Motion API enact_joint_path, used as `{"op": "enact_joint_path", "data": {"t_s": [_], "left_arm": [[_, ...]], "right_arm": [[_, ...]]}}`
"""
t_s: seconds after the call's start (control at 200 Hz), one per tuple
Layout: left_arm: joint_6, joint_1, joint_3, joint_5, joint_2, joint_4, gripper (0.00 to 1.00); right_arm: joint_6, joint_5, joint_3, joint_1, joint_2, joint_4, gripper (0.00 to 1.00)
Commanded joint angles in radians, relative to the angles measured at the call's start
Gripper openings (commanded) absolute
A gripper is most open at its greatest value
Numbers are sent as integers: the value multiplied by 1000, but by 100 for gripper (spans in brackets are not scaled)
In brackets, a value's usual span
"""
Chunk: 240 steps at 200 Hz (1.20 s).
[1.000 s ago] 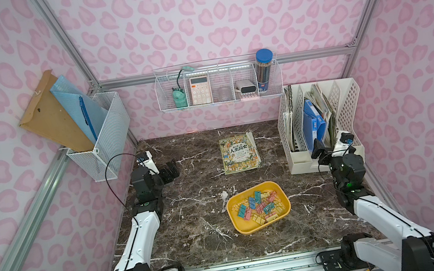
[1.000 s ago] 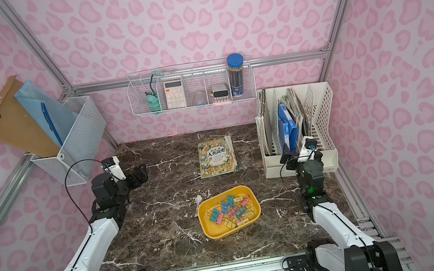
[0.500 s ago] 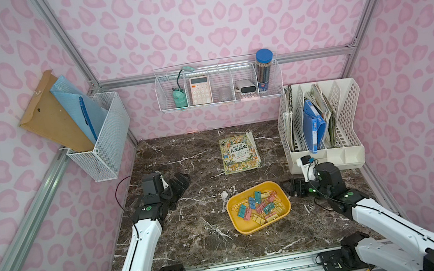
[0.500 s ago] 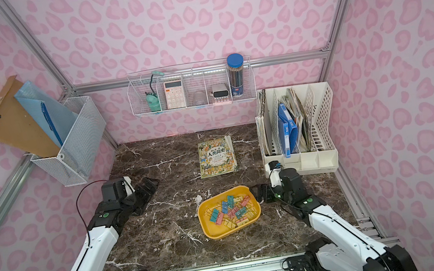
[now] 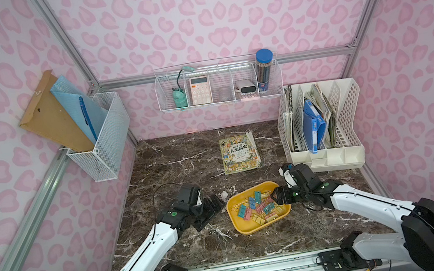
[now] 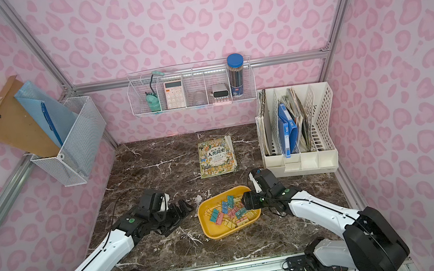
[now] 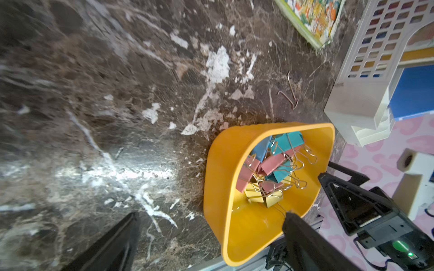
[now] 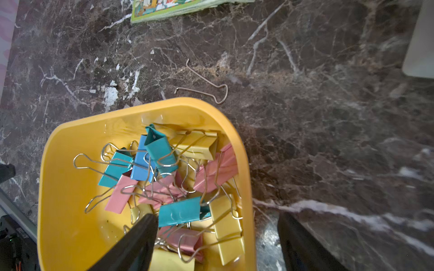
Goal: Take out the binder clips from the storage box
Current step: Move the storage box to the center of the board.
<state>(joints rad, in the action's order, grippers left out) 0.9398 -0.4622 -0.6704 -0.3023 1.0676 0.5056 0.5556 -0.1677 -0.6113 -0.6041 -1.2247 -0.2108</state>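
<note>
The storage box (image 5: pixel 246 224) is a shallow yellow tray at the front middle of the marble table, seen in both top views (image 6: pixel 216 230). Several binder clips (image 5: pixel 256 206) in pink, teal, blue and yellow lie tangled inside it. My right gripper (image 5: pixel 278 196) is open at the tray's right edge. In the right wrist view (image 8: pixel 216 225) one finger is inside among the clips (image 8: pixel 178 178) and the other outside the wall, holding nothing. My left gripper (image 5: pixel 212 210) is open and empty beside the tray's left side; in the left wrist view (image 7: pixel 211 218) the tray's corner (image 7: pixel 246 225) lies between its fingers.
A loose wire handle (image 8: pixel 206 86) lies on the table just behind the tray. A picture book (image 5: pixel 239 153) lies further back. A white file organizer (image 5: pixel 323 125) stands at the back right. Wire baskets hang on the back wall (image 5: pixel 218 86) and left wall (image 5: pixel 102 142).
Both arms have swung in from the table's sides toward the tray. The right gripper has come down over the tray's right edge and narrowed slightly. The left gripper has reached the tray's left side.
</note>
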Motion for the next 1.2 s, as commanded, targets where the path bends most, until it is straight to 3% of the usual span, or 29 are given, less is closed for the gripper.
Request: {"op": "enact_joint_path", "data": {"t_s": [0.0, 0.145, 0.375, 0.52, 0.76, 0.985, 1.195], "left_arm": [[-3, -39, -34, -6, 55, -18, 100], [29, -60, -44, -74, 150, -107, 98], [31, -62, -137, -135, 256, -180, 99], [-9, -51, -215, -83, 305, -85, 99], [-37, 3, -282, 93, 309, 142, 99], [-43, 45, -290, 73, 368, 193, 99], [22, 45, -203, -24, 284, 169, 99]], "right_arm": [[38, 12, -9, -17, 13, -21, 82], [126, -3, -11, -40, 30, -14, 78], [159, -74, -19, -42, 41, 0, 75], [170, -153, -29, -50, 8, 41, 75], [200, -131, -36, -74, -42, 62, 75], [226, -139, -54, -87, -66, 84, 75], [217, -83, -56, -90, -68, 39, 76]]}}
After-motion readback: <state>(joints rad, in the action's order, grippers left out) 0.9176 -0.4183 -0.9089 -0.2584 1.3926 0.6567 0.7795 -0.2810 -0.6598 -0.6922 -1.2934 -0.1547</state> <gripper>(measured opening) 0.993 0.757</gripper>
